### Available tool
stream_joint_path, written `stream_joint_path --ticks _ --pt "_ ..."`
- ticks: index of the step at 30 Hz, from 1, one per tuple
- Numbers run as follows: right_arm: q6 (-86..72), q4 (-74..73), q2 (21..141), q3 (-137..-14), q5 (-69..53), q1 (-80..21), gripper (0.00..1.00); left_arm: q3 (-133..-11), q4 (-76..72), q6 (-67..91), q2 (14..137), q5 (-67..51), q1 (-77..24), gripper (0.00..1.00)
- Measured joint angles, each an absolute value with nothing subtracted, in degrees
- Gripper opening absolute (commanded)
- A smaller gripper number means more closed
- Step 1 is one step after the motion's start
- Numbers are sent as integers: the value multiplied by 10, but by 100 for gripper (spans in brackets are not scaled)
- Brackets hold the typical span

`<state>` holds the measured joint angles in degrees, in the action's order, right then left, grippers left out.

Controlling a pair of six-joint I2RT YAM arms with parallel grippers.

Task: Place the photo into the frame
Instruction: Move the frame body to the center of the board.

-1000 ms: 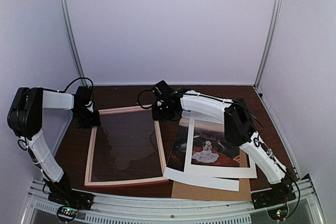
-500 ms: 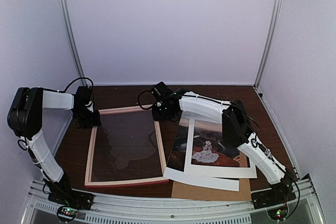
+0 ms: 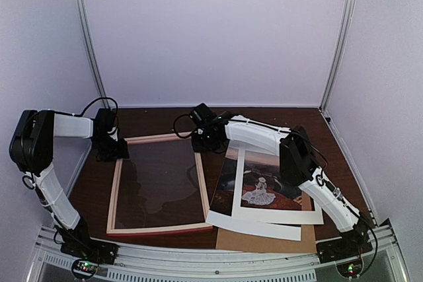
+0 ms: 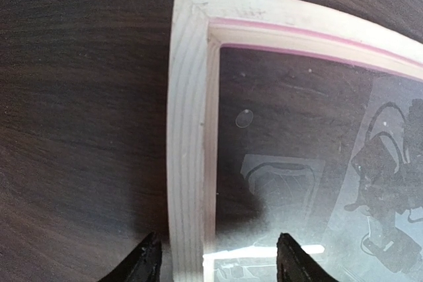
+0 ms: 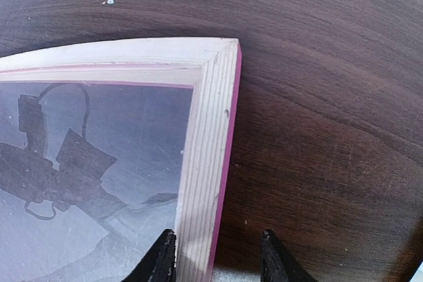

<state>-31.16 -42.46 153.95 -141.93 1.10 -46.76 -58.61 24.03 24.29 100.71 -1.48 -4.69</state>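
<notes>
Over the last second the right arm's elbow had sunk slightly and the right pincer (image 3: 206, 142) had edged closer over the far right corner of the frame (image 3: 114, 193), while the left pincer (image 3: 111, 151) had stayed at the far left corner. Both pincers stood partly open, each straddling a rail without clamping it, holding nothing. The photo (image 3: 259, 193) lay flat on the desk (image 3: 158, 120) just right of the frame, its long axis roughly parallel to the long rails, nearer the right arm.
</notes>
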Motion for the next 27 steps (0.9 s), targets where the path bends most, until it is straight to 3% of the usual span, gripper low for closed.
stream_joint_path --ticks 12,27 --pt "-309 -440 1542 -1421 38 -485 47 -580 239 244 991 -5 -47 76" --pt "-306 -430 1532 -1398 39 -491 46 -576 239 244 989 16 -47 74"
